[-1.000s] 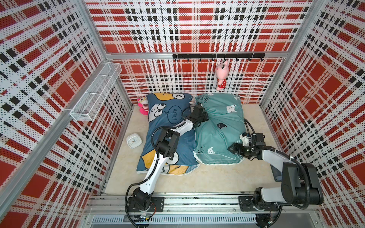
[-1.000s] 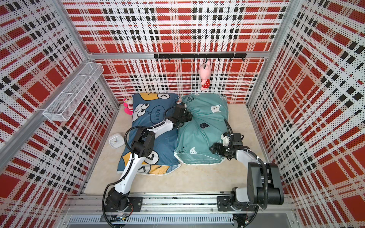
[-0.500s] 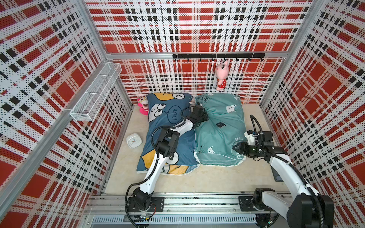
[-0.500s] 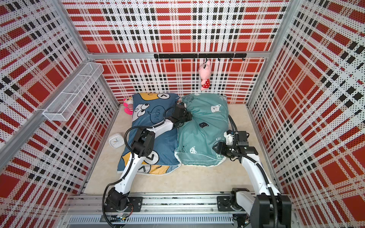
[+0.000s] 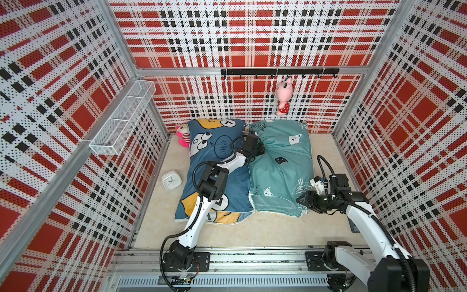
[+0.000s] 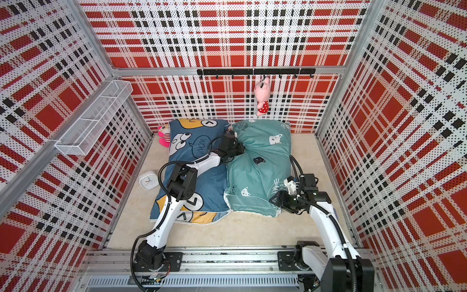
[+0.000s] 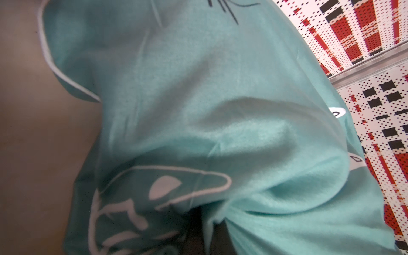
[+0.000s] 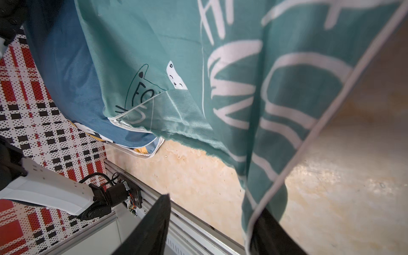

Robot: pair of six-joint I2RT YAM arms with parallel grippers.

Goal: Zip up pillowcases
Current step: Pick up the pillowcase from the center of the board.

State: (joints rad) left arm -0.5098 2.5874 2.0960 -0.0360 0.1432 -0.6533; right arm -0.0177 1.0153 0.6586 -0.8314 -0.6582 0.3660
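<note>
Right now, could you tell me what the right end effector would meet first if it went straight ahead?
The teal pillowcase: its near corner hangs against one finger of the right end effector, so contact looks immediate.

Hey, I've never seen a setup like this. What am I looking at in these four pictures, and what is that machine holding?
It is a two-armed robot; each arm ends in a pincer. Two pictures look down from overhead, side by side. The other two come from cameras on the wrists, so they show the cloth close up. On the beige floor lie a blue pillowcase and a teal pillowcase, next to each other. There is also a white clock and a striped toy, and a pink toy hangs at the back. The left pincer is shut and seems to be pinching the teal pillowcase where it meets the blue one. The right pincer is open at the teal one's near corner and holds nothing.
</note>
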